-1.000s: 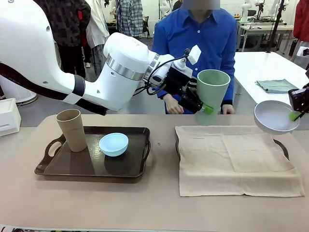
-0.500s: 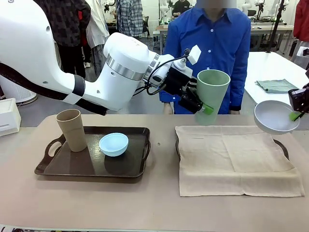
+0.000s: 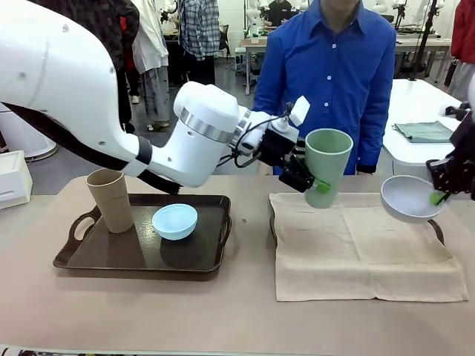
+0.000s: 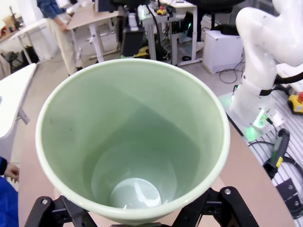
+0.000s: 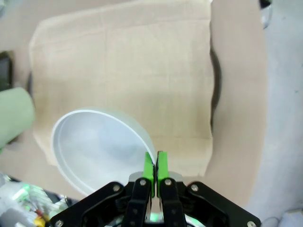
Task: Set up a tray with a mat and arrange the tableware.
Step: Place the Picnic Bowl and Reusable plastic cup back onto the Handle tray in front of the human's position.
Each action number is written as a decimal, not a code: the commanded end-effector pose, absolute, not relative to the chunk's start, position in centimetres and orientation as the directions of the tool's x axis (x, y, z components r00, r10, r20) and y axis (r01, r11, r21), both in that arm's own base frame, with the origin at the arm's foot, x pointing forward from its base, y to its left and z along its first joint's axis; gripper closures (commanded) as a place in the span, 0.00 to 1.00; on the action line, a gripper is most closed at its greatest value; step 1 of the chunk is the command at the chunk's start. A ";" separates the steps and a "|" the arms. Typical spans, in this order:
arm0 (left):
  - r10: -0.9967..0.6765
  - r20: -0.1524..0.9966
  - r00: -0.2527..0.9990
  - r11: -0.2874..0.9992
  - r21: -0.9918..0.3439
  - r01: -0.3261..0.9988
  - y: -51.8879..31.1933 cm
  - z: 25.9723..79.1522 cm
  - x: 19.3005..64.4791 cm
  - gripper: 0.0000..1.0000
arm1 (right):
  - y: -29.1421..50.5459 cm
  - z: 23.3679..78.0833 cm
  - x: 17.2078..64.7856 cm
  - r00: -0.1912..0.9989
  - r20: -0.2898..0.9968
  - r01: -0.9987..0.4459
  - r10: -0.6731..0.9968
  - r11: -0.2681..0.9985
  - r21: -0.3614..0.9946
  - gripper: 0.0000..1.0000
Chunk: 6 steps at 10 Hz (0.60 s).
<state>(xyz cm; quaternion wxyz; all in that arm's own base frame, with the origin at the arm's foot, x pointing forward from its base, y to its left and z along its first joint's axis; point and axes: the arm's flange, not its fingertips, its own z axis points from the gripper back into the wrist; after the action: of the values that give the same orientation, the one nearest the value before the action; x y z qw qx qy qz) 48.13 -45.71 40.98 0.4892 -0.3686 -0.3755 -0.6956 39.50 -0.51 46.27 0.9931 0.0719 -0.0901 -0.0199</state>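
Front view across a tan table (image 3: 148, 311), w/ a person (image 3: 334, 67) in a blue shirt standing at the far side. The robot's left arm reaches in from picture left past the middle. Its left gripper (image 3: 315, 182) holds the pale green cup (image 3: 327, 159) low on its wall, jaws spread wide around it, one green pad showing on the near side. The cup is mouth up, leaning a little, in the air over the far left corner of a beige mat (image 3: 364, 248). It seems clear of the cloth, though the angle makes the gap hard to judge. The left wrist view looks straight down into the cup, which is empty inside. The mat lies flat over a dark tray (image 3: 436, 228) on the right half of the table, w/ the tray's handles poking out at the mat's left & right edges. At picture right, the right gripper (image 3: 439, 194) has its green pads pinched tight on the rim of the whitish bowl (image 3: 404, 199). The bowl hangs tilted above the mat's far right corner; the right wrist view shows it over the cloth. On the left half of the table sits a second dark tray (image 3: 89, 256), uncovered. It holds the tan-brown cup (image 3: 111, 199), upright near its far left corner, & the light blue bowl (image 3: 175, 220) near the middle, close beside the cup but not touching
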 end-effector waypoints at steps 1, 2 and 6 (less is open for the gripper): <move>-0.362 0.894 -0.264 -0.264 0.173 0.949 -46.7 39.1 48.6 0.15 | 0.0 45.0 42.6 0.984 0.171 0.022 -0.057 0.979 0.201 0.96; -0.368 0.894 -0.254 -0.275 0.156 0.949 -47.3 37.7 49.0 0.15 | 0.1 44.1 43.5 0.983 0.176 0.026 -0.062 0.980 0.199 0.96; -0.347 0.894 -0.283 -0.312 0.175 0.934 -48.8 34.2 49.9 0.15 | -0.3 40.9 46.5 0.986 0.138 0.069 -0.099 0.975 0.212 0.96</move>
<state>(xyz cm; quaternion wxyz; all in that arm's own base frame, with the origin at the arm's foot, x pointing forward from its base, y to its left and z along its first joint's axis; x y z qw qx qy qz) 49.50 -48.44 34.25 0.4748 -0.3942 -0.3612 -0.6991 45.46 -0.01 41.66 0.9917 0.0941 -0.0785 -0.0402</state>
